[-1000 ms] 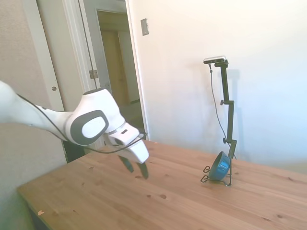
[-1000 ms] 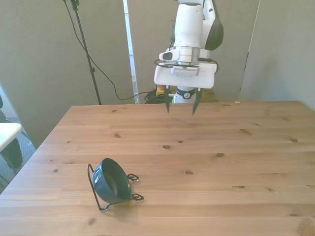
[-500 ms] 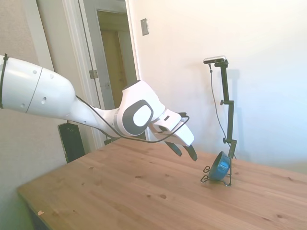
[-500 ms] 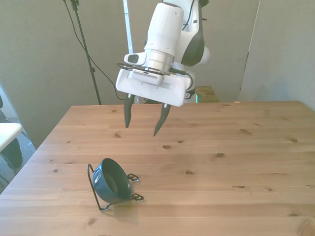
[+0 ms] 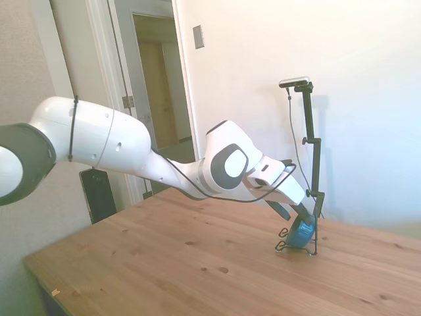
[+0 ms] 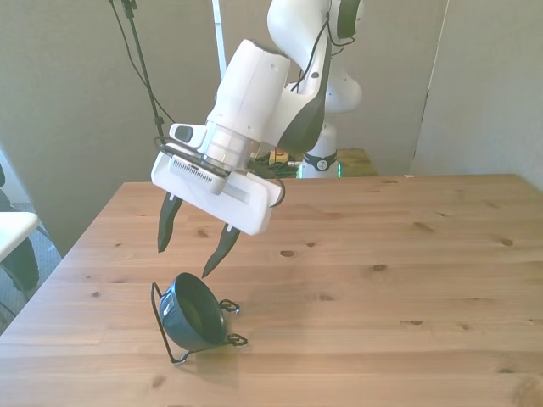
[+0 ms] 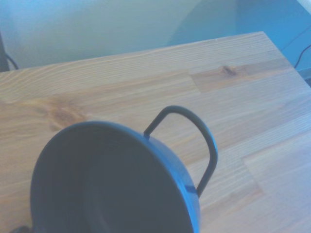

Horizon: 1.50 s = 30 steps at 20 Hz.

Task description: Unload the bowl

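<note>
The small blue bowl leans on its edge in a thin black wire rack near the front view's left, close to the table's near edge. From the side, the bowl sits in the rack at the far end of the table. My gripper hangs open just above the bowl, its two dark fingers spread and pointing down at the rim without touching it. In the side view the gripper is right over the bowl. Close up, the wrist view shows the bowl with the rack's loop behind it.
The wooden table stretches wide toward the front view's right. A black cable and tripod leg stand behind the table's far left corner. A doorway lies behind the arm in the side view.
The arm has swung out and down from the table's far edge toward the front view's left. The gripper now hangs over the bowl, still open. The bowl and rack have not moved.
</note>
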### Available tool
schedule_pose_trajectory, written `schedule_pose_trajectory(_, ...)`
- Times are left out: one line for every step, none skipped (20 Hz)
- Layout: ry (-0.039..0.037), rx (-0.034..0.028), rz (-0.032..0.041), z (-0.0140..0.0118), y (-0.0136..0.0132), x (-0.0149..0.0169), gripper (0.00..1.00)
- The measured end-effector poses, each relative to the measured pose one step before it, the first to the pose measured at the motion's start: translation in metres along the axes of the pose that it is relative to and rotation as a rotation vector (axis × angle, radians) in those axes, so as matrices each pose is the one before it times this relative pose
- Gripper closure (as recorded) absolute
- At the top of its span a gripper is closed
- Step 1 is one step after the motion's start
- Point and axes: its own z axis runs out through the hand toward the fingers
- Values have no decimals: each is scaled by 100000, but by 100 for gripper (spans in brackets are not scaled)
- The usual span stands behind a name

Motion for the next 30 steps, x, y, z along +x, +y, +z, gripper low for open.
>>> schedule_pose_trajectory(956, -655, 169, 481, -303, 227, 0)
schedule_pose_trajectory(847, -576, -6, 371, -257, 197, 0)
schedule_pose_trajectory(631, -582, -43, 333, -167, 153, 0)
schedule_pose_trajectory(405, -475, -59, 254, -160, 78, 0)
schedule_pose_trajectory(184, -281, -183, 206, -183, -43, 0)
schedule_pose_trajectory(170, -140, -199, 148, -176, -45, 0)
schedule_pose_trajectory(88, -158, -157, 160, -121, -90, 0)
schedule_pose_trajectory(129, -222, -93, 165, -77, -76, 0)
schedule_pose_trajectory(118, -225, -4, 157, -33, -39, 0)
schedule_pose_trajectory(139, -283, 48, 164, -2, -32, 0)
schedule_pose_trajectory(236, -417, 95, 145, 25, -63, 0)
schedule_pose_trajectory(346, -404, 405, 91, 27, -32, 0)
schedule_pose_trajectory(377, -309, 467, -2, -31, -48, 0)
schedule_pose_trajectory(524, -251, 347, -87, -84, -63, 100)
schedule_pose_trajectory(869, -344, 292, -89, -60, -23, 100)
schedule_pose_trajectory(713, -265, 596, -67, -64, -43, 100)
schedule_pose_trajectory(718, -290, 507, -24, -76, -65, 100)
schedule_pose_trajectory(1032, -407, 221, 28, -89, -52, 100)
schedule_pose_trajectory(968, -558, 462, 106, -35, -101, 100)
schedule_pose_trajectory(533, -321, 232, 98, -116, -218, 100)
schedule_pose_trajectory(204, -123, 147, 61, -122, -185, 100)
schedule_pose_trajectory(106, -1, 106, 31, -130, -147, 100)
schedule_pose_trajectory(47, 131, 56, -40, -148, -136, 100)
schedule_pose_trajectory(5, 101, 96, -46, -95, -98, 100)
schedule_pose_trajectory(41, 10, 99, -18, -38, -47, 100)
schedule_pose_trajectory(68, -10, 204, -31, -32, -26, 100)
schedule_pose_trajectory(105, -179, 161, -30, -33, -40, 100)
schedule_pose_trajectory(282, -515, 31, -9, 2, -43, 100)
schedule_pose_trajectory(645, -604, -202, -20, -3, -55, 100)
schedule_pose_trajectory(458, -492, -74, -27, -27, -88, 100)
